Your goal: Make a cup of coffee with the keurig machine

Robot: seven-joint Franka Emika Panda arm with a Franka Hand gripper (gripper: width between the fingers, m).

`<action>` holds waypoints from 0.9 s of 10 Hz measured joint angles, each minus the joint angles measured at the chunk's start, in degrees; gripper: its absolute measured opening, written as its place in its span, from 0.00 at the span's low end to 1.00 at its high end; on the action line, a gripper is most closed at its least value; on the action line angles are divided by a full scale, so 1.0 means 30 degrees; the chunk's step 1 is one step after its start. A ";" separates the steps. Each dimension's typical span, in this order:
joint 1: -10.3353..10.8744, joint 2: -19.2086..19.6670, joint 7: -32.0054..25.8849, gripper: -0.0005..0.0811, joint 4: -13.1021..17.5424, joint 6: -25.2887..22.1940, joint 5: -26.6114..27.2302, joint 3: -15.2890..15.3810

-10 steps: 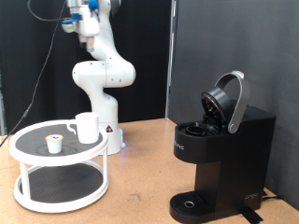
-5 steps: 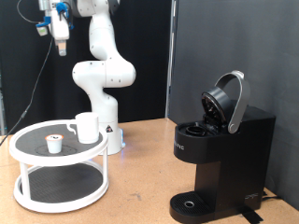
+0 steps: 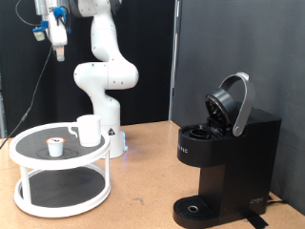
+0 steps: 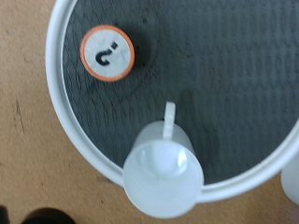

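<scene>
The cup (image 3: 89, 130), a small white mug, stands on the top shelf of a round white two-tier stand (image 3: 21, 156) at the exterior view's left. A small pod (image 3: 56, 145) with a white top sits beside it. The keurig machine (image 3: 225, 162) stands at the right with its domed lid raised and its drip base bare. My gripper (image 3: 57, 40) hangs high above the stand, well clear of the cup. The wrist view looks straight down on the cup (image 4: 163, 174), the pod (image 4: 106, 53) and the stand's rim (image 4: 71, 122); no fingers show there.
The arm's white base (image 3: 107, 91) stands behind the stand. A black curtain closes off the back. Bare wooden table (image 3: 143, 191) lies between the stand and the machine.
My gripper has swung from above the arm's base towards the exterior view's left, to a spot high over the stand. Cup, pod and machine have not moved.
</scene>
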 joint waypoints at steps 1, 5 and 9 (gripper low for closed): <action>-0.0017 0.0441 0.0602 0.91 -0.0533 0.1086 -0.0203 0.0002; -0.0022 0.2713 0.1739 0.91 -0.1995 0.5002 -0.0941 -0.0013; -0.0030 0.4945 0.1738 0.91 -0.3175 0.9057 -0.1210 -0.0410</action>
